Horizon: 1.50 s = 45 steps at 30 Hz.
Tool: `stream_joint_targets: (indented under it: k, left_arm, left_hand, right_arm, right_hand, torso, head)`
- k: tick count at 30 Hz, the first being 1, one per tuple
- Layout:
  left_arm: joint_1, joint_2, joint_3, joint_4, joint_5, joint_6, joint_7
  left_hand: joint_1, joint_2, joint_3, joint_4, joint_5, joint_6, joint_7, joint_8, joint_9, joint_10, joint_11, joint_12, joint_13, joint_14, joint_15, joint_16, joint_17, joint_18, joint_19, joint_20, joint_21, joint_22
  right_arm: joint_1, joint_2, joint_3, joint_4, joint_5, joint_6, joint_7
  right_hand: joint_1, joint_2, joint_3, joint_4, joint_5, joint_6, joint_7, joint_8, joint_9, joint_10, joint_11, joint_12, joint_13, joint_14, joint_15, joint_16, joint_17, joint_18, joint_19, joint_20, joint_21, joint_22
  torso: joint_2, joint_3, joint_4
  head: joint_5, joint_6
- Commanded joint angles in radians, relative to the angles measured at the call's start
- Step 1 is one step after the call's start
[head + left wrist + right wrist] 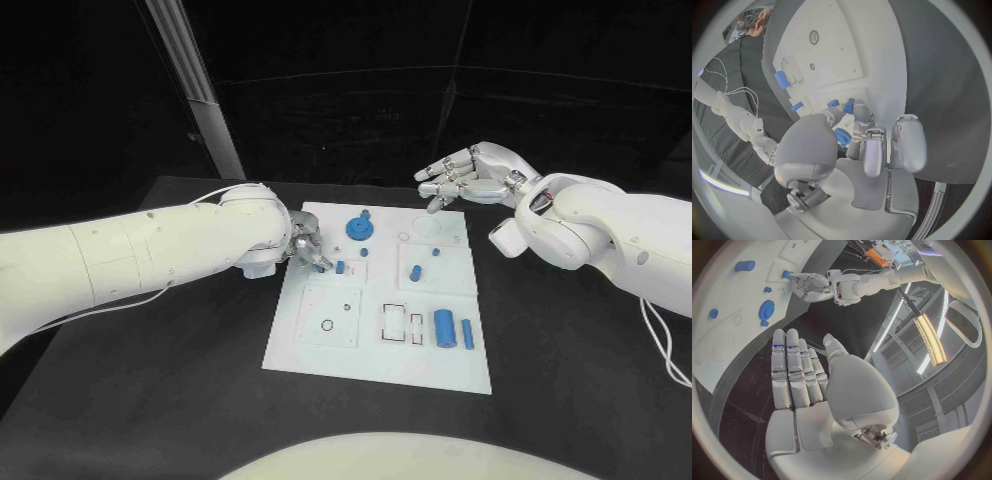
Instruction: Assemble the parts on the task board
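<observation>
Meanwhile left hand (300,247) fingers pinch blue part (320,266) over task board (378,352); right hand (464,173) released, apart.

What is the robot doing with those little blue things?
It is assembling small blue parts on the flat white task board on the black table. The left hand pinches a small blue peg at the board's left edge. The right hand hovers past the far edge, fingers apart, holding nothing. A round blue gear and two blue cylinders sit on the board.

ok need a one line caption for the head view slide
Left hand pinches a small blue part over the white task board; right hand hovers open.
</observation>
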Motion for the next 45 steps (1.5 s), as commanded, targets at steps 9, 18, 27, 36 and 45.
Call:
stream_joint_targets:
  k: [9,18,27,36,45]
  left_arm:
    - [-0.003,0.002,-0.003,-0.008,0.049,0.011,0.019]
    - [-0.002,0.007,-0.003,-0.023,0.051,0.02,0.015]
    - [0.001,0.01,-0.003,-0.028,0.051,0.054,0.016]
    - [0.028,0.005,-0.002,-0.035,0.051,0.12,0.022]
    - [0.058,0.015,-0.001,-0.041,0.051,0.182,0.031]
  left_hand:
    - [0.025,0.023,0.097,-0.06,0.001,-0.015,-0.015,0.026,0.013,0.006,-0.001,0.001,0.003,0.104,0.008,0.003,0.263,0.009,-0.005,0.008,-0.009,-0.001]
    - [-0.016,0.05,0.119,-0.036,-0.003,-0.036,-0.01,0.05,0.037,-0.003,0.004,-0.006,-0.012,0.104,0.012,0.003,0.263,0.01,-0.008,0.01,-0.014,-0.004]
    - [-0.038,0.059,0.117,-0.017,-0.005,-0.041,-0.013,0.079,0.061,-0.005,0.002,0.002,-0.005,0.104,0.01,0.003,0.263,0.011,-0.01,0.009,-0.018,-0.007]
    - [-0.056,0.076,0.119,0.012,-0.005,-0.071,-0.013,0.113,0.096,-0.019,0.002,0.006,-0.005,0.104,0.011,0.003,0.263,0.011,-0.013,0.008,-0.023,-0.011]
    - [-0.045,0.065,0.12,0.002,-0.005,-0.081,-0.016,0.132,0.115,-0.007,0.0,0.031,0.025,0.104,0.01,0.003,0.263,0.011,-0.013,0.008,-0.021,-0.006]
  right_arm:
    - [0.002,0.001,0.001,0.0,0.005,0.014,0.005]
    - [0.002,0.001,0.0,-0.001,0.005,0.017,0.003]
    - [0.002,0.001,0.0,-0.002,0.005,0.019,0.002]
    - [0.002,0.003,0.0,-0.004,0.005,0.02,0.001]
    - [0.002,0.009,0.0,-0.009,0.005,0.023,0.001]
  right_hand:
    - [-0.01,0.001,-0.001,0.006,0.005,-0.005,0.001,0.001,0.0,-0.011,0.0,0.007,-0.001,0.0,0.008,-0.005,-0.002,0.012,0.001,0.005,-0.007,-0.002]
    - [-0.011,0.001,-0.001,0.006,0.005,-0.005,0.001,0.001,0.0,-0.011,0.0,0.008,-0.001,-0.001,0.008,-0.005,-0.002,0.012,0.001,0.006,-0.007,-0.002]
    - [-0.011,0.001,-0.001,0.006,0.005,-0.005,0.001,0.001,0.0,-0.011,0.0,0.008,-0.001,-0.001,0.008,-0.005,-0.002,0.012,0.001,0.006,-0.007,-0.002]
    - [-0.012,0.001,-0.001,0.007,0.005,-0.005,0.001,0.002,0.0,-0.012,0.001,0.008,-0.001,-0.001,0.008,-0.005,-0.003,0.012,0.002,0.006,-0.008,-0.002]
    - [-0.012,0.001,-0.001,0.007,0.005,-0.005,0.001,0.002,0.0,-0.012,0.001,0.008,-0.001,-0.001,0.008,-0.005,-0.003,0.012,0.002,0.006,-0.008,-0.002]
  torso:
    - [0.0,0.0005,-0.0004]
    - [0.0,0.0008,-0.0005]
    - [0.0,0.0003,-0.0002]
    - [0.0,0.0,0.0006]
    - [0.001,0.0001,-0.0011]
  head:
    - [0.001,0.0]
    - [0.0,0.001]
    - [-0.003,-0.001]
    - [-0.003,-0.002]
    - [-0.002,-0.007]
